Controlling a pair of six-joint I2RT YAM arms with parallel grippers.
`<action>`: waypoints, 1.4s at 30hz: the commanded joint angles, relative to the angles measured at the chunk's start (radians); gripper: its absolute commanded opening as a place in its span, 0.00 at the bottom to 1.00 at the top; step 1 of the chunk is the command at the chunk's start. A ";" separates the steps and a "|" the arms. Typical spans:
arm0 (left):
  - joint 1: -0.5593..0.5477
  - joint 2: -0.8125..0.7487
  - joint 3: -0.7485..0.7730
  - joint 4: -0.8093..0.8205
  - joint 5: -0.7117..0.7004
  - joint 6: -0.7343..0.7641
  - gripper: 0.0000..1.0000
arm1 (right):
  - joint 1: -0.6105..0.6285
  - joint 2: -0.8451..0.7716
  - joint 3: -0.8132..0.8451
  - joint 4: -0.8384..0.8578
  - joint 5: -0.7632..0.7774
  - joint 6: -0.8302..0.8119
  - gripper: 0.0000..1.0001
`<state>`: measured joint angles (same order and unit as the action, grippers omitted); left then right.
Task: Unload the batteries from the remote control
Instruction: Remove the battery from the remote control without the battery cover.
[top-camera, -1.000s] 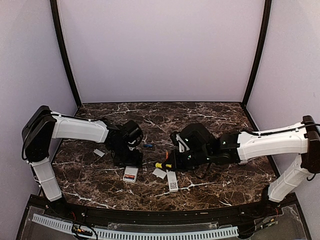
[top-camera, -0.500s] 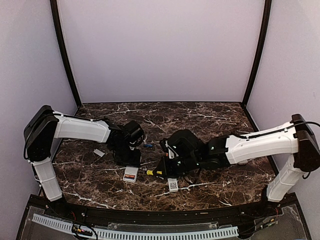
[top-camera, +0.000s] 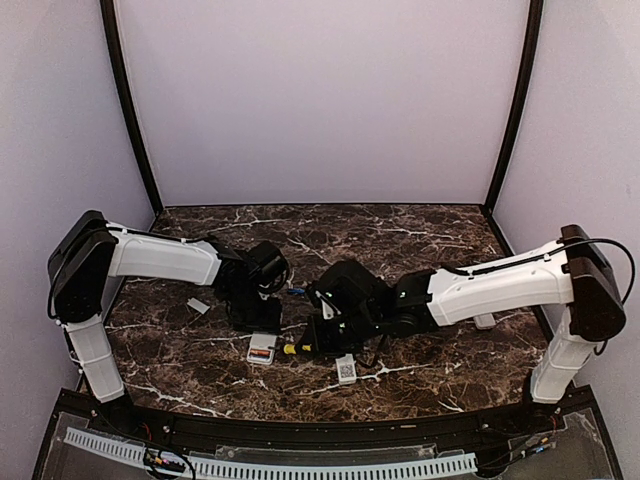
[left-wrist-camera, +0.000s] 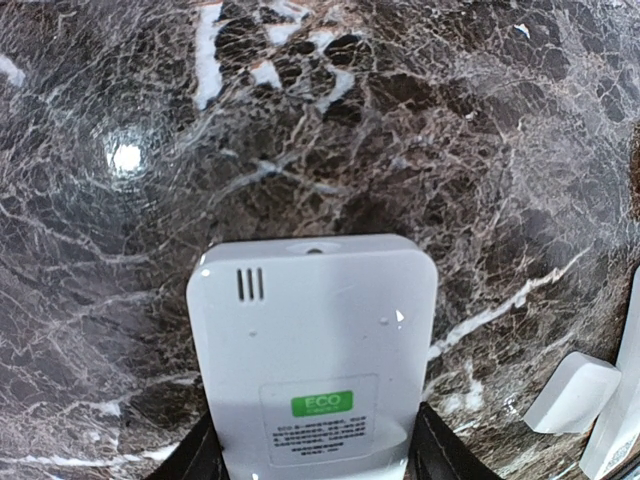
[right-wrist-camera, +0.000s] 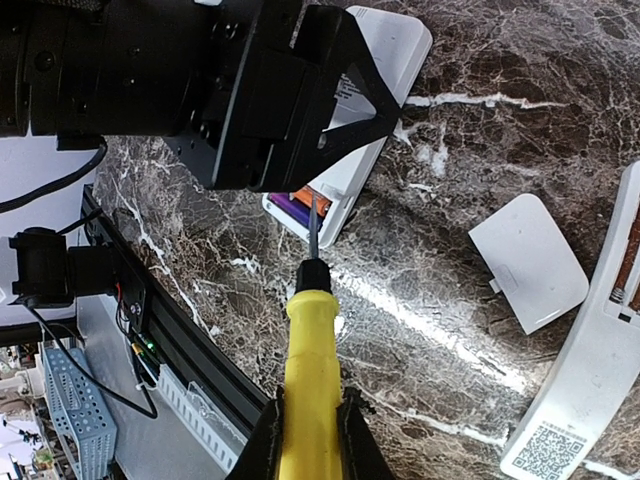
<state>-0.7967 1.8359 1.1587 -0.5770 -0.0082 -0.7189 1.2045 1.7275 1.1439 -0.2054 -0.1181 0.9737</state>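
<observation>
Dark marble with white veins makes up the table (top-camera: 420, 240), and a white remote (left-wrist-camera: 315, 330) lies on it, back up, showing a green label and three small slots. The left claw (left-wrist-camera: 315, 455) is closed on this remote: its black fingers (left-wrist-camera: 200, 460) press against the remote's two long sides, so the jaws stand only partly open, as wide as the remote's body.

In the right wrist view one end of the remote sticks out from under the left claw with its battery bay uncovered. The batteries (right-wrist-camera: 298, 207) sit inside that bay, one orange and one purple, side by side.

The right claw (right-wrist-camera: 310, 440) is closed tight on the yellow handle of a screwdriver (right-wrist-camera: 310, 360). The thin blade points at the remote's open bay and its tip lies over the bay's edge; whether it touches cannot be told.

A loose battery (top-camera: 296, 292), blue, lies on the marble beyond the remote, apart from it. A flat white cover (right-wrist-camera: 528, 262) rests near the remote on the right arm's side, and a second remote (right-wrist-camera: 585, 400) with a square code label lies just past that cover. Another small white cover (top-camera: 198, 306) lies well to the remote's other side.
</observation>
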 joint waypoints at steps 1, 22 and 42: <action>-0.001 0.045 -0.028 0.022 0.005 -0.016 0.36 | 0.005 0.017 0.034 -0.031 -0.002 0.000 0.00; -0.001 0.043 -0.023 0.021 0.005 -0.012 0.31 | 0.007 -0.020 -0.004 0.015 0.011 -0.001 0.00; -0.001 0.043 -0.019 0.016 0.005 -0.009 0.31 | 0.013 0.012 0.032 -0.036 0.016 0.005 0.00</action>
<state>-0.7967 1.8359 1.1587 -0.5770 -0.0082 -0.7193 1.2083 1.7317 1.1481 -0.2321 -0.1127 0.9741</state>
